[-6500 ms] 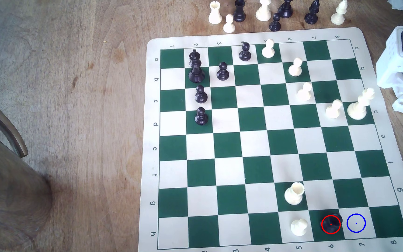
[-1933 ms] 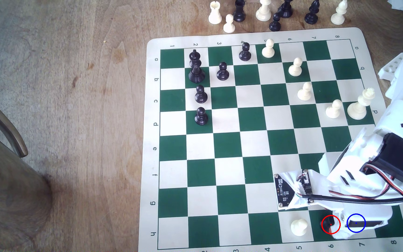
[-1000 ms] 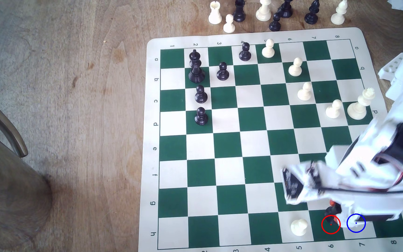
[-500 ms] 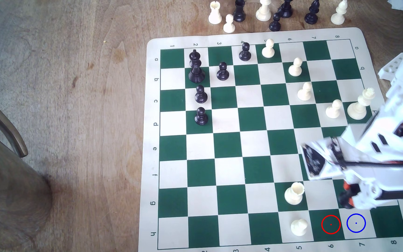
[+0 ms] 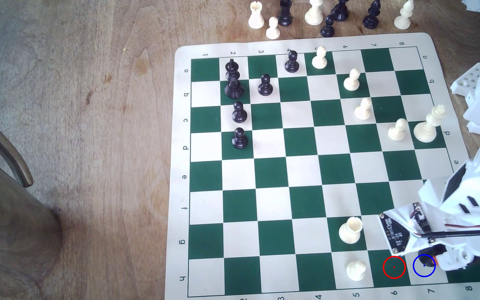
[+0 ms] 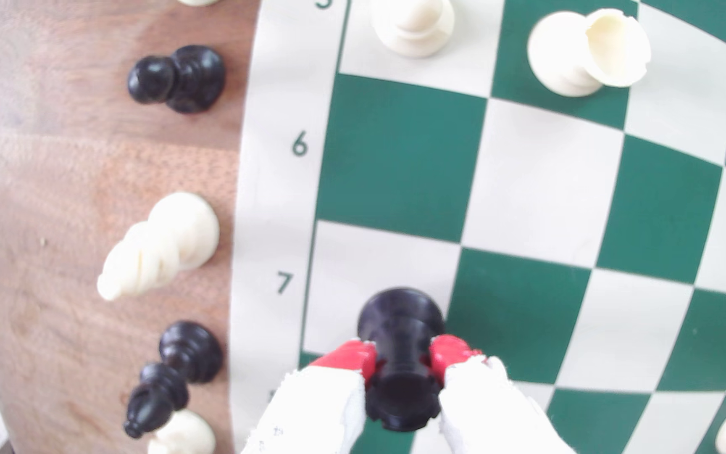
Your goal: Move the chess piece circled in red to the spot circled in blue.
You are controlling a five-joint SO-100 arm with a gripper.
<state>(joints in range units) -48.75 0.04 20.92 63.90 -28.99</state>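
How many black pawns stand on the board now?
4: row a pawn, row b pawn, row c pawn, row d pawn, at the exterior view's upper middle. The arm may hide more.

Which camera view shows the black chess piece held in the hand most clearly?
The wrist view: the chess piece sits between the hand's red pads, its base over the cream square beside the "7". In the exterior view the piece is a dark patch at the blue ring, mostly hidden by the arm.
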